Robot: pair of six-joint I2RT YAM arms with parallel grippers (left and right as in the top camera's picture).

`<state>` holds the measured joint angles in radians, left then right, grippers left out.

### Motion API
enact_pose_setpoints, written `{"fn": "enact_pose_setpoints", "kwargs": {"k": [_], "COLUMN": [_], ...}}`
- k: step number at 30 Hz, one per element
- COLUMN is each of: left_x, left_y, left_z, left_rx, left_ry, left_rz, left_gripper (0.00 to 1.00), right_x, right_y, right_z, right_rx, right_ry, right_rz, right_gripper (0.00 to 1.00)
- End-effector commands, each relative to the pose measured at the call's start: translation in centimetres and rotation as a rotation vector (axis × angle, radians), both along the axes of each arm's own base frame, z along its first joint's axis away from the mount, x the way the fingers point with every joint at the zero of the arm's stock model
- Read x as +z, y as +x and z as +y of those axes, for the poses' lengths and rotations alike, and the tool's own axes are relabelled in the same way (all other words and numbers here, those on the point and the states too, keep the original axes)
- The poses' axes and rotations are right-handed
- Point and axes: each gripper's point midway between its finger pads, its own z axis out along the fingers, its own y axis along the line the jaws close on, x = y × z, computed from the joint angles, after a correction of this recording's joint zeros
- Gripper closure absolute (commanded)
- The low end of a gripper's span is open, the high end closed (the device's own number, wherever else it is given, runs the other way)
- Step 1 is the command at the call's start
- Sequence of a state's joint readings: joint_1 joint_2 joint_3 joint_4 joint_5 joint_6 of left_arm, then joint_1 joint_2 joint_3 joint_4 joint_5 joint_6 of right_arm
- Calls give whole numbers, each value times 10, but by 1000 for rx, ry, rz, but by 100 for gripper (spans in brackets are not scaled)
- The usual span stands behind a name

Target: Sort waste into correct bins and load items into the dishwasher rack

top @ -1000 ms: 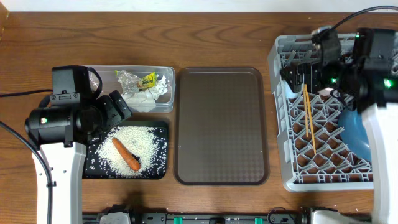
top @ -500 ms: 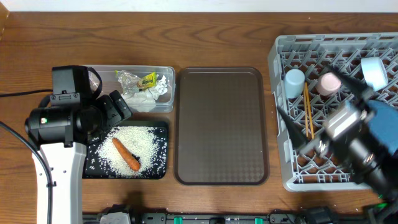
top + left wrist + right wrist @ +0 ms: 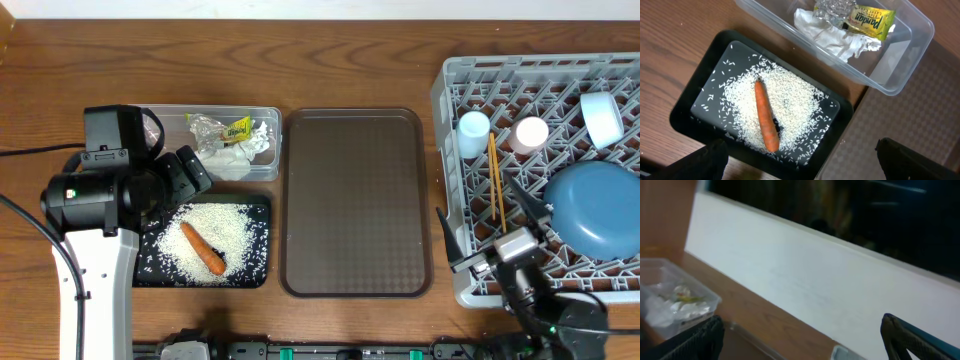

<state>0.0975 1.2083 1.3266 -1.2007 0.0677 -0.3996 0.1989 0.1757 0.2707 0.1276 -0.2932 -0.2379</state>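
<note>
Left of the brown tray, one carrot is seen on one rice-strewn black tray, with one clear tub of wrappers just beyond it; the left claw is held wide open, empty, above them. Right of the brown tray, one rack is loaded with two chopsticks, one light-blue cup, one pink cup, one bowl and one white cup; the right claw is spread wide, empty, over the side nearest that tray. Sorting is judged complete; both claws are best raised straight up, so the chopsticks are not snagged.
</note>
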Motion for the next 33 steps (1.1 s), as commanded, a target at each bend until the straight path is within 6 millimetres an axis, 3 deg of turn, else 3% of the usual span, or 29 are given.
{"fn": "enact_pose_setpoints", "kwargs": {"k": [1,8,19,33], "left_x": [3,3,3,3], "left_y": [0,0,0,0], "left_z": [3,3,3,3], "left_rx": [12,12,12,12], "left_ry": [7,7,7,7], "left_rz": [-7,-7,-7,-7], "left_gripper": [2,2,2,2], "right_x": [-18,-56,-133,-136], "right_y": [4,9,20,21], "right_z": [-15,-21,-26,-32], "right_rx": [-65,-93,-149,-181], "right_ry": [120,183,144,145], "right_rz": [33,69,350,360], "right_gripper": [1,1,1,1]}}
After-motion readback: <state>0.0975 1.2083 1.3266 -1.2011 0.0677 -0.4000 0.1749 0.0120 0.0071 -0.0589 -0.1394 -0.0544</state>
